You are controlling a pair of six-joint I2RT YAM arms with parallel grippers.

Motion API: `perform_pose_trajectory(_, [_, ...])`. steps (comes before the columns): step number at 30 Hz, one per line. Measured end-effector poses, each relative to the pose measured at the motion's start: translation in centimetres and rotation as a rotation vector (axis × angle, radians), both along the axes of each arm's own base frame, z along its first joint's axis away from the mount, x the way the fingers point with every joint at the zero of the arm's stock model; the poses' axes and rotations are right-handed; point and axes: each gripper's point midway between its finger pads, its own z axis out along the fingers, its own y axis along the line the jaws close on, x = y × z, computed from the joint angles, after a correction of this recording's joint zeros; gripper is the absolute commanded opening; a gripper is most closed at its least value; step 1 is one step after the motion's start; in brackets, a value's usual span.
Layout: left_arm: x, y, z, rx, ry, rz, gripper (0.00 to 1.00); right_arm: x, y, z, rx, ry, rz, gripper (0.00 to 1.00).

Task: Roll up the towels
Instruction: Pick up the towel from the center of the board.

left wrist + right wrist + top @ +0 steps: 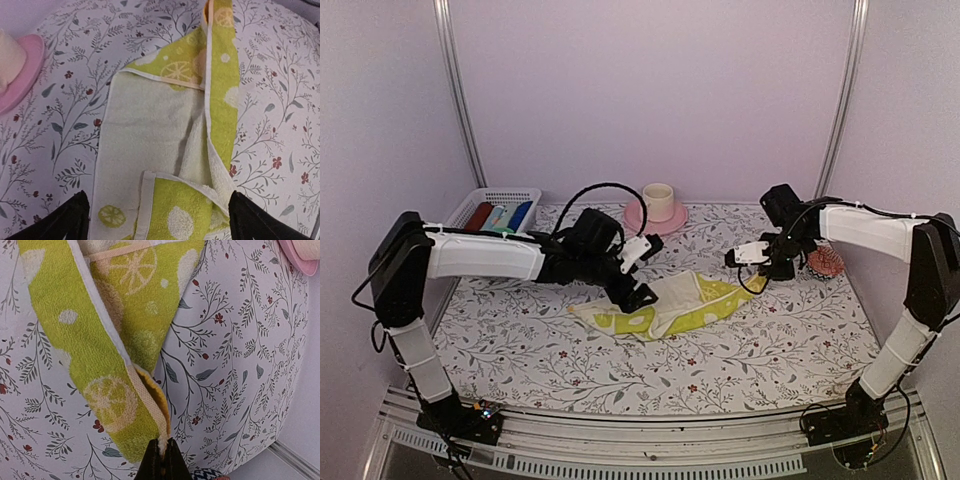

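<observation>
Towel (670, 305), the lime green and cream one with the lemon print, lies part-folded at the middle of the flower-printed tablecloth (770, 350). In the overhead view its long axis runs from about 9 o'clock to 3 o'clock, the right end tipped a little toward 2. Your left gripper (638, 293) stands with jaws wide apart and nothing in them, over the towel's middle, a little toward 9 o'clock. In its wrist view the two fingers (62, 222) straddle the near hem and the cloth stretches away toward 12. Your right gripper (161, 460) is pinched tight on the 3 o'clock corner, the hem caught between its tips and the cloth fanning off toward 11. So you have one arm near the middle and one at the 3 o'clock end. The left is the free one, and I judge it best placed to start a roll along the long axis toward 3. The tablecloth looks soft and may drag under the roll. Room is fair: the pink saucer (632, 216) sits at 12 beyond the towel, the white basket (506, 192) at 10, and a red patterned thing (825, 262) lies just beside the right wrist.
</observation>
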Motion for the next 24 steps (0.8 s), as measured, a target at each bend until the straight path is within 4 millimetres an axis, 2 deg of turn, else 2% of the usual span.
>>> perform_pose_trajectory(2, [-0.2, 0.3, -1.7, -0.003, 0.089, -0.058, 0.92, 0.3, -0.1, -0.1, -0.003, -0.015, -0.007, 0.02])
perform_pose_trajectory(5, [0.7, 1.2, -2.9, -0.037, 0.184, -0.086, 0.84, 0.3, -0.2, -0.6, -0.004, -0.019, -0.013, 0.02])
perform_pose_trajectory(8, [1.8, 1.4, -3.7, -0.057, 0.247, -0.091, 0.69, 0.2, -0.2, -1.2, -0.006, -0.009, -0.017, 0.02])
perform_pose_trajectory(10, [2.3, 0.7, -4.6, -0.051, 0.283, -0.099, 0.61, 0.3, -0.2, -1.4, -0.003, -0.010, -0.022, 0.02])
perform_pose_trajectory(13, [2.3, -0.1, -6.6, -0.028, 0.345, -0.107, 0.57, 0.6, -0.1, -1.5, 0.001, -0.015, -0.027, 0.02])
perform_pose_trajectory(16, [1.4, 0.5, -8.5, 0.009, 0.411, -0.094, 0.55, 0.7, 0.0, -1.8, 0.002, -0.013, -0.030, 0.02])
perform_pose_trajectory(24, [0.2, 0.6, -9.1, 0.001, 0.471, -0.106, 0.48, 0.9, 0.1, -1.9, 0.004, -0.015, -0.034, 0.02])
